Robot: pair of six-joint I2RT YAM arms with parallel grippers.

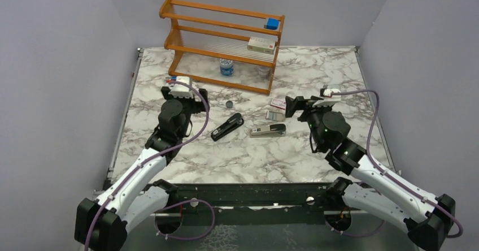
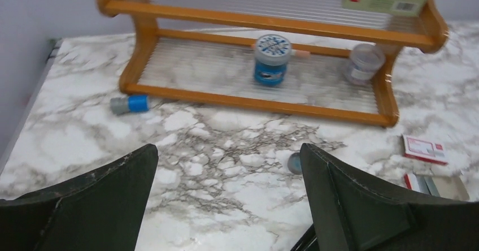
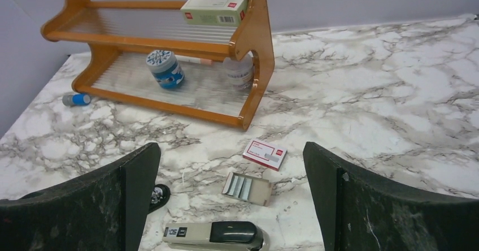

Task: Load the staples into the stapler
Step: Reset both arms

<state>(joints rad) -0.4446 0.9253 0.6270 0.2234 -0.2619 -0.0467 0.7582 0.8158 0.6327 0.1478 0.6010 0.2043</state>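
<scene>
Marble tabletop (image 1: 254, 160) under both my arms, which face the wooden rack (image 1: 223, 42) at the far side. The left gripper (image 2: 229, 152) stands spread wide with nothing between its fingers. The right gripper (image 3: 231, 149) is likewise released and holds nothing.

The black stapler (image 1: 227, 126) lies flat and slanted, out in front of the rack's middle. It sits between the two arms and touches neither. The staples (image 3: 238, 186) are silvery strips in a small open tray (image 3: 257, 191) in front of the rack's right end. A red-and-white box (image 3: 264, 153) lies just beyond the tray, toward the rack. A grey stapler (image 3: 214, 235) lies on my side of the tray, near the black one. A small round piece (image 1: 230, 104) rests between the black stapler and the rack.

From the staplers to the table's near edge runs a wide stretch of open marble. A blue-and-grey tube (image 2: 130, 104) lies off the rack's left foot, near the table's left edge. Grey walls stand at the left and right edges and behind the rack.
</scene>
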